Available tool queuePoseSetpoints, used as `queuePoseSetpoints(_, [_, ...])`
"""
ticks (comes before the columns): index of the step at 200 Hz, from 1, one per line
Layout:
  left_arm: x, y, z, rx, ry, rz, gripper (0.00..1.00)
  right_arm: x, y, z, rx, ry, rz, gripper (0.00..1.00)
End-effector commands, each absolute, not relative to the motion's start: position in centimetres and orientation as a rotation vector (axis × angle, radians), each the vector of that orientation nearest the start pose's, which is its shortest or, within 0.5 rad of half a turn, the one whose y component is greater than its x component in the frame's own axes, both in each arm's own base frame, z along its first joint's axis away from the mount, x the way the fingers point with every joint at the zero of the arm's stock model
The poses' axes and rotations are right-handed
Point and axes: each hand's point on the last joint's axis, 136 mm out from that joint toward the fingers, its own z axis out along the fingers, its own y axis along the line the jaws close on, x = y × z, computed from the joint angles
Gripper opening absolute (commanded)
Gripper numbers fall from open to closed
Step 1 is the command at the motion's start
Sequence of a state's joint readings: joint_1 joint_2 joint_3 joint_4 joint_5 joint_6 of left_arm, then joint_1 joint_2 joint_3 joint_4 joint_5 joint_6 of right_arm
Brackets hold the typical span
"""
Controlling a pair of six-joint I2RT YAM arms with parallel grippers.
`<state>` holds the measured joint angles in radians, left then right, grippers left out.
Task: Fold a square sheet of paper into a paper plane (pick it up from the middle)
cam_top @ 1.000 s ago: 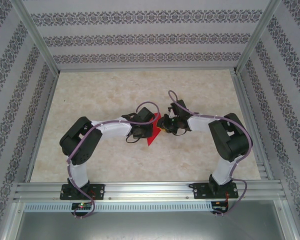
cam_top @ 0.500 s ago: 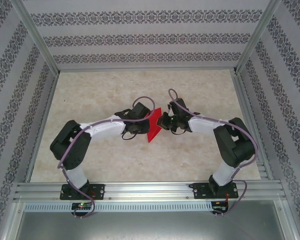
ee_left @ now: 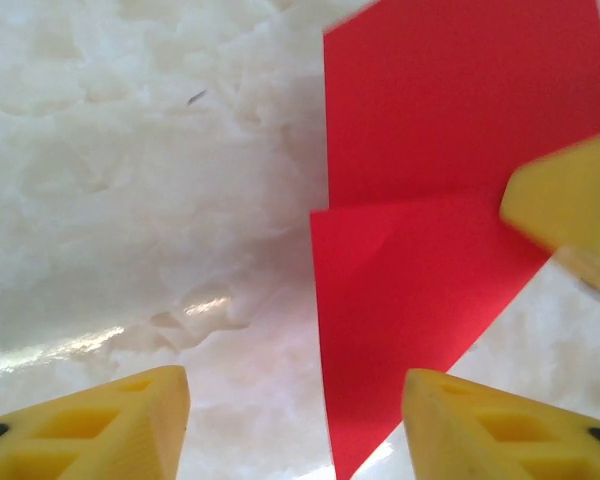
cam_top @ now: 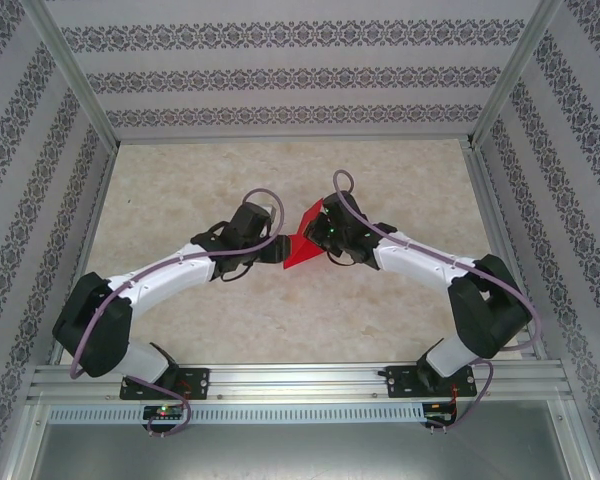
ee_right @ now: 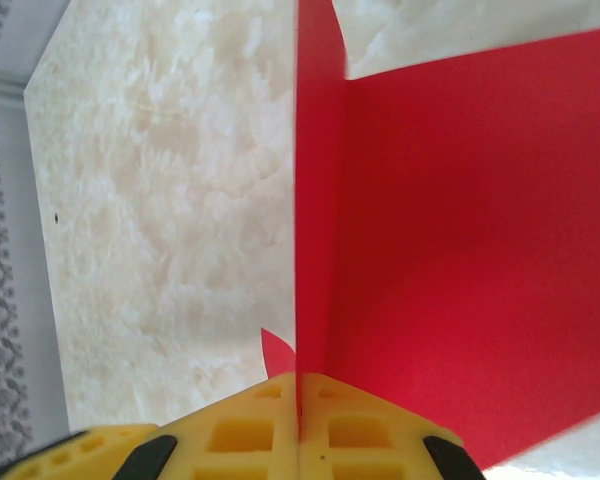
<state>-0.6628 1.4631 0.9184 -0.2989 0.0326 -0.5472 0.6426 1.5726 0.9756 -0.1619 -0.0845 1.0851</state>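
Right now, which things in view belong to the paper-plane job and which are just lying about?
Job:
- red paper, partly folded
- right tool, shut on it
- left tool, open beside it

Not the job:
- marbled table
- patterned walls
- aluminium frame
- purple cables

I have bare pale marbled tabletop [cam_top: 180, 190] on every side; the folded bright red paper sheet [cam_top: 300, 250], clamped in the right gripper [ee_right: 299, 400], blocks the middle.

Paper [cam_top: 301, 249] red; table [cam_top: 200, 190] mottled cream; walls [cam_top: 280, 80] floral-striped grey.
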Motion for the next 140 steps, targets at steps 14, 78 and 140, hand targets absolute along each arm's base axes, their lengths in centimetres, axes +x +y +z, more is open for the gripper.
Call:
queuePoseSetpoints(14, [31.3,-25.9,11.9,0.337,2.324,-0.647,0.67,35.1,27.3,9.8,0.717,2.464,0.856,0.04])
queuePoseSetpoints(78, [30.9,-26.8,9.2,0.556,2.207,-0.642,0.62,34.2,27.0,7.2,0.861,2.513,0.849,0.04])
queuePoseSetpoints(140, [31.0,-28.1,9.4,0.718,2.004,-0.656,0.59,33.6,25.9,6.6,1.010,2.505,0.857,0.04])
